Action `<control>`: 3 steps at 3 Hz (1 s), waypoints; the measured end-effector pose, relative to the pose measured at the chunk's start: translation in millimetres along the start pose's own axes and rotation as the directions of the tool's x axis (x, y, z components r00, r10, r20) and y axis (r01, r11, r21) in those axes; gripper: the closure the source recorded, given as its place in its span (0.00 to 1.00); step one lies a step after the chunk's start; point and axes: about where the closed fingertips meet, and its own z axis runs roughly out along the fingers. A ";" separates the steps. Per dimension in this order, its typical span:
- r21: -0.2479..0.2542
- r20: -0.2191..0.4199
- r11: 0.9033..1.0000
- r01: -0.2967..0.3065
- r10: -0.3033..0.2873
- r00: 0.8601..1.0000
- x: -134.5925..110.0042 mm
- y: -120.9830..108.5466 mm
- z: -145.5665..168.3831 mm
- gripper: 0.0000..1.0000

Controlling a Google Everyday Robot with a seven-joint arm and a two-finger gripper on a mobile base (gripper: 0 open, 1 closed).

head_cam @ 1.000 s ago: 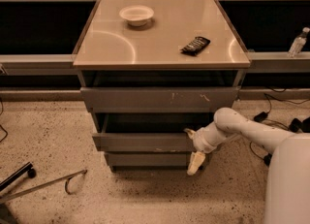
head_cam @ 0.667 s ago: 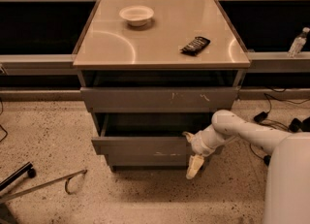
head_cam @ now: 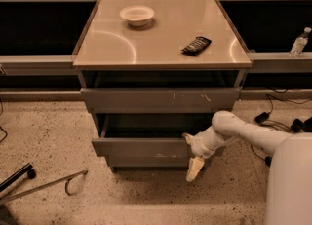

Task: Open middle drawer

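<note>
The middle drawer [head_cam: 139,147] is the second grey front of the cabinet. It stands pulled out toward me, with a dark gap of its interior [head_cam: 151,126] showing behind the front. My gripper [head_cam: 191,152] is at the right end of this drawer front, touching it at its top corner. The white arm [head_cam: 243,134] reaches in from the right. The larger top front with white scratch marks [head_cam: 158,100] stands slightly out above. The lowest front [head_cam: 151,161] sits nearly flush below.
On the cabinet top [head_cam: 161,48] lie a white bowl [head_cam: 137,14] and a black packet [head_cam: 196,45]. A water bottle [head_cam: 298,42] stands on the right ledge. Cables [head_cam: 275,117] lie on the floor at the right. A metal frame [head_cam: 44,185] lies on the floor at the left.
The middle drawer has slid further out toward me, and the gripper has moved with its right end, down and slightly left.
</note>
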 end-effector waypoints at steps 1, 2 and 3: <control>0.000 0.000 1.000 0.000 0.000 1.000 -0.7 0.3 -0.9 0.00; -0.023 0.013 1.000 -0.002 0.002 1.000 -4.5 15.1 -1.3 0.00; -0.070 0.041 0.997 -0.012 0.015 0.999 -11.5 51.7 -1.7 0.00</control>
